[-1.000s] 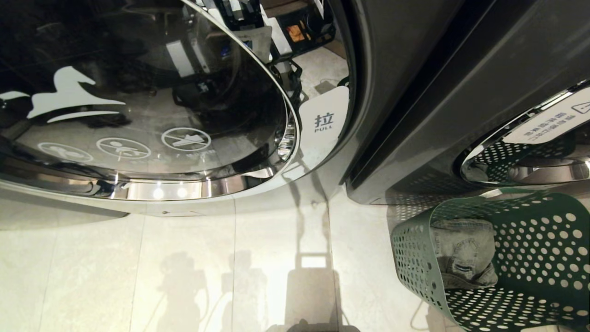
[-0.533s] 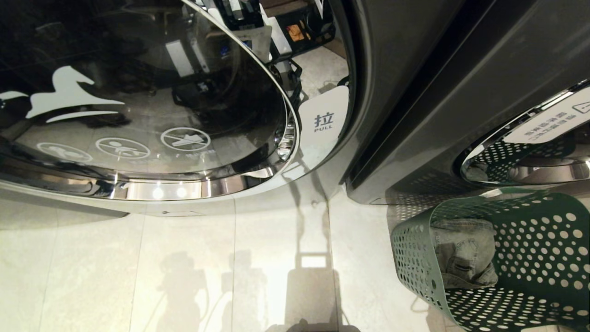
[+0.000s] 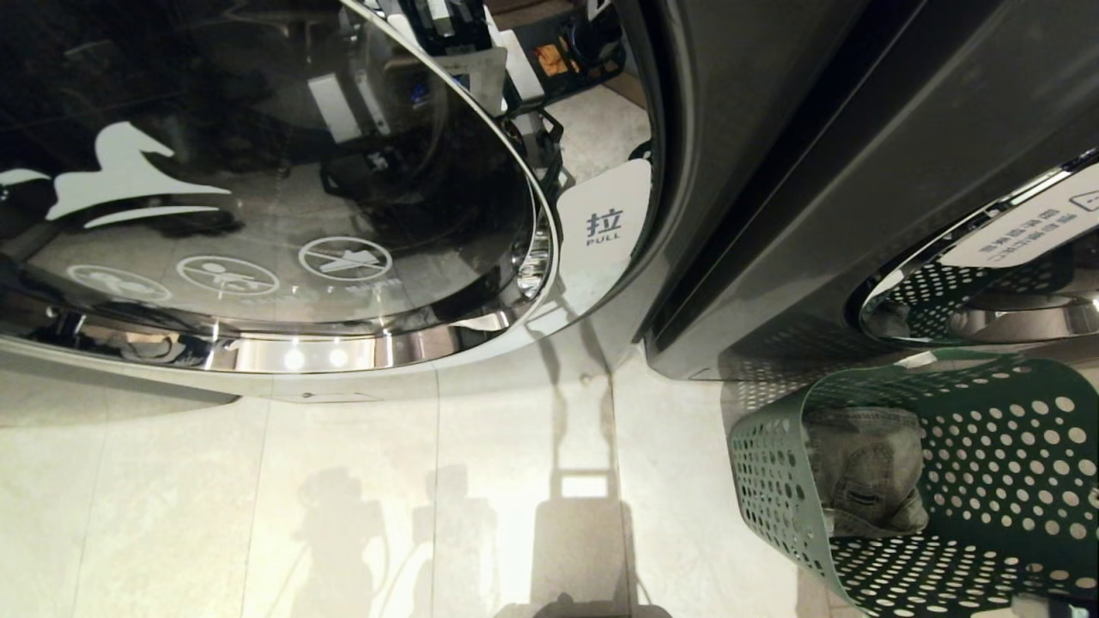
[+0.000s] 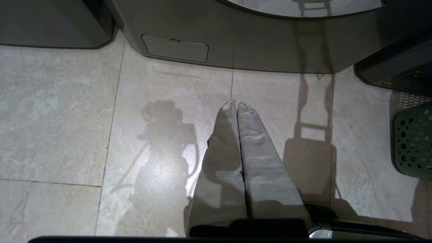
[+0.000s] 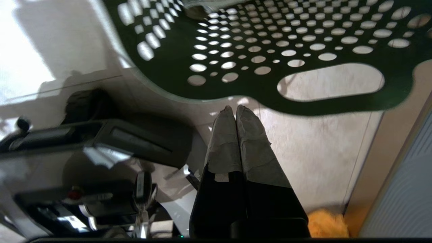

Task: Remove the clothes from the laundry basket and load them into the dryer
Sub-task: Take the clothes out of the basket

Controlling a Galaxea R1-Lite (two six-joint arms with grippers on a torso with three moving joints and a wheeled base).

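While the right hand [image 5: 235,109] sits pressed together under the basket [image 5: 270,44] rim, spread it before reaching the jeans [image 3: 867,468]. Left hand [image 4: 236,105], also pressed together, hangs over the floor [image 4: 67,118]

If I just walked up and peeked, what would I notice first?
First, the big shiny round dryer door filling the upper left of the head view, with a white PULL label beside its edge. Next, the green laundry basket full of holes on the floor at lower right, with crumpled denim clothes inside. The right gripper is shut, just outside the basket's handle rim.
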